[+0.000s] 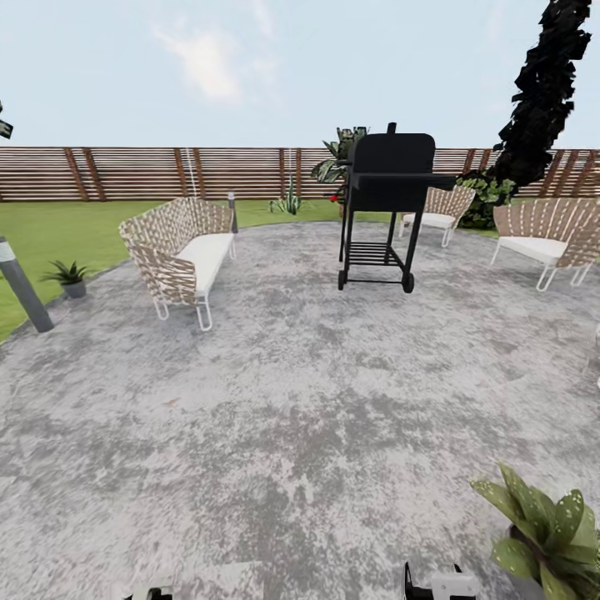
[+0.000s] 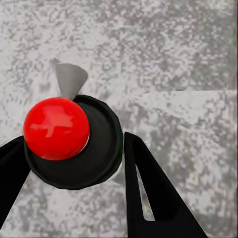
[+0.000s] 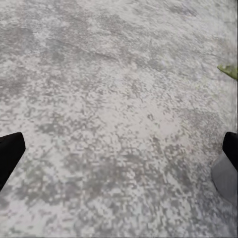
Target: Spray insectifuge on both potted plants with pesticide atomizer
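Note:
In the left wrist view a dark round bottle with a red ball-shaped top and a grey cone nozzle, the pesticide atomizer (image 2: 74, 144) seen end-on, sits between the black fingers (image 2: 148, 188) of my left gripper (image 2: 72, 148), which is shut on it. My right gripper (image 3: 119, 153) is open over bare paving, its fingers wide apart. One potted plant (image 1: 546, 533) with broad speckled green leaves stands on the patio close at my front right; a leaf tip (image 3: 229, 71) shows in the right wrist view. A second small potted plant (image 1: 68, 277) sits far left by the lawn edge.
A grey bollard lamp (image 1: 23, 287) stands beside the far-left plant. On the round grey patio (image 1: 300, 400) are a wicker sofa (image 1: 179, 250), a black barbecue grill (image 1: 385, 208) and wicker chairs (image 1: 542, 237) at the right. The brown slatted fence (image 1: 167, 171) runs behind.

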You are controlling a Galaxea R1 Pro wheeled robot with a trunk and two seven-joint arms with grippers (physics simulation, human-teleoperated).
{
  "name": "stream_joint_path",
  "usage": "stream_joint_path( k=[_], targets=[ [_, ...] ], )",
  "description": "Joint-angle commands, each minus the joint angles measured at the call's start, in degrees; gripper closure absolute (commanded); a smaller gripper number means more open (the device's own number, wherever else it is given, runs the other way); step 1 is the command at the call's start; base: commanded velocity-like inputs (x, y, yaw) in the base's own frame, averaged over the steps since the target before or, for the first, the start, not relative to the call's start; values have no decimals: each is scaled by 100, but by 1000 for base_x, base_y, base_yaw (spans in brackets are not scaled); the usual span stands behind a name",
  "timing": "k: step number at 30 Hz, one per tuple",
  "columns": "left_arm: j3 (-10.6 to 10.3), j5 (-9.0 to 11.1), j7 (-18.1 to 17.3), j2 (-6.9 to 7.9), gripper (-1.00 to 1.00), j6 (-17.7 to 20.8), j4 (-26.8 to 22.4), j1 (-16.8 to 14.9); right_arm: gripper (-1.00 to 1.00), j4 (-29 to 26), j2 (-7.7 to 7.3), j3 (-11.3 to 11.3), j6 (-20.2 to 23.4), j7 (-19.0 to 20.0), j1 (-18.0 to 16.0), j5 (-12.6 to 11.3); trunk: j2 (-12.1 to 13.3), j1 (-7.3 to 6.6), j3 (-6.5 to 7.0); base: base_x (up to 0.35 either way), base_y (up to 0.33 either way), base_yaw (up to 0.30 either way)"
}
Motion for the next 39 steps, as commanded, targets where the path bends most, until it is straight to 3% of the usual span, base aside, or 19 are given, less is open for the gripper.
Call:
stream_joint_path(
  k=[1, 30, 39],
  targets=[
    [-35, 60, -19, 3, 100, -22, 4, -2, -100, 4, 4, -24, -1, -45, -4, 61, -2, 2, -5, 329, -102, -265],
    [-35, 60, -19, -2, 100, -18, 9, -2, -100, 16, -1, -24, 7, -34, -4, 69, -2, 2, -5, 338, -19, -17],
    [-35, 59, -19, 2, 100, -20, 7, -2, -100, 249, 6, -24, 16, -34, -3, 70, -2, 2, -5, 340, 0, 0]
  ],
)
